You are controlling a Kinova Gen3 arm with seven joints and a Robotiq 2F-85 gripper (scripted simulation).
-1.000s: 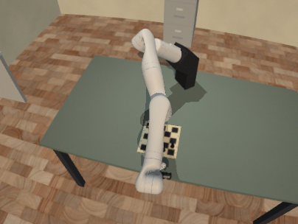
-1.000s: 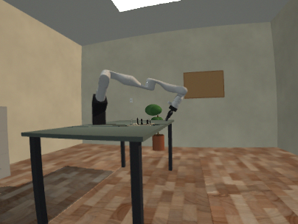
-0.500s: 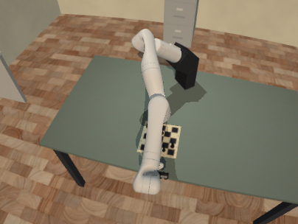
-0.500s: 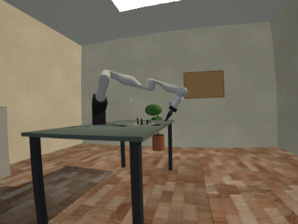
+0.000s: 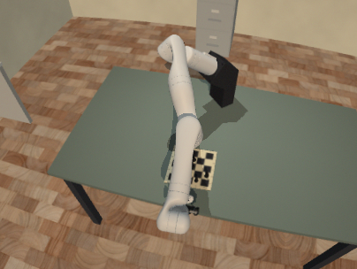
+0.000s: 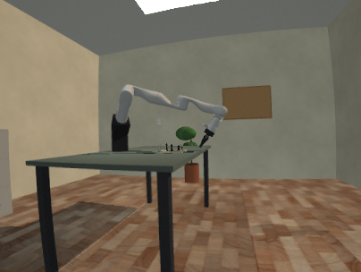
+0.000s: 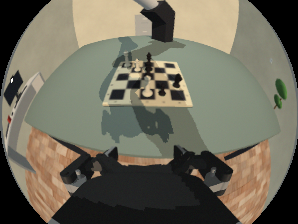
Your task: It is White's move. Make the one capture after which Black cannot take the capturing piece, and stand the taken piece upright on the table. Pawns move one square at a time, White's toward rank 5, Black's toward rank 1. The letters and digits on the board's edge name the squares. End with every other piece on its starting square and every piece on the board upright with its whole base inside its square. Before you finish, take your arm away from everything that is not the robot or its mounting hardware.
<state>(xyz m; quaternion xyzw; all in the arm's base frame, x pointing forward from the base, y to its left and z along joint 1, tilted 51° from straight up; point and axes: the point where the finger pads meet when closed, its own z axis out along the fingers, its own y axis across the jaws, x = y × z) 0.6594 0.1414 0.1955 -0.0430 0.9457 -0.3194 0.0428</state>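
Although the arm reaches out past the near edge of the green table (image 5: 274, 146), your gripper (image 7: 145, 163) hangs with its fingers spread wide and nothing between them, looking back at the chessboard (image 7: 148, 86) from off to the side. The pieces (image 7: 149, 70), black and white, stand upright on the board, and none shows on the bare table, so the capture seems not yet begun. The squares' letters are too small to read, so which piece to take is unclear.

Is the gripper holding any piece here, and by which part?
Nothing is held: the gripper is open and empty, off the chessboard.
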